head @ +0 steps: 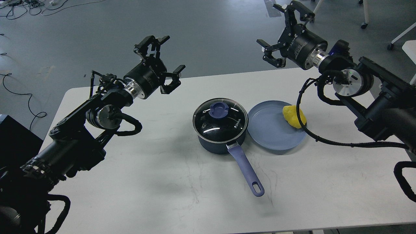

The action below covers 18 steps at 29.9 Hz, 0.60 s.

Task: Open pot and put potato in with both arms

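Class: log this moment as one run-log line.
lid on pot | potato on plate | left gripper open | right gripper open

Glass lid (pixel 220 116) covers the pot (pixel 218 144); bare table (pixel 136 182) around.

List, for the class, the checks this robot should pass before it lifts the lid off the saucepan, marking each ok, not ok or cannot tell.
1. Glass lid seated on the saucepan: ok.
2. Lid's blue knob unobstructed: ok.
3. Left gripper open and empty: ok.
4. Right gripper open and empty: ok.
5. Potato within view, on the blue plate: ok.
6. Saucepan braced against sliding: not ok, nothing holds its handle.
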Available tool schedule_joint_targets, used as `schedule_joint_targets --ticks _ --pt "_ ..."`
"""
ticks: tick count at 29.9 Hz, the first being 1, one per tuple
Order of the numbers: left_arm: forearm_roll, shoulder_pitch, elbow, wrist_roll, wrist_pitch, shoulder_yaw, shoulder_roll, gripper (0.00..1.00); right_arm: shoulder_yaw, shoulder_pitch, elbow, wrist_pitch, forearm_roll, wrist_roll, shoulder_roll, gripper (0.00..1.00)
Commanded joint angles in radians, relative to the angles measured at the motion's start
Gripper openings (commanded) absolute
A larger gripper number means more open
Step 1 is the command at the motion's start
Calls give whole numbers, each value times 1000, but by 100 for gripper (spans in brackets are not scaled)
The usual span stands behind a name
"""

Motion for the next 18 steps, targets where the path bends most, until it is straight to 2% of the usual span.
schedule_joint_targets --ticks 1,18 --pt "0 -1 0 3 -2 -1 6 98 -3 4 -18 4 1 -1 -1 100" --pt "5 0 -8 0 -1 2 11 98 -4 19 -46 5 0 1 1 100"
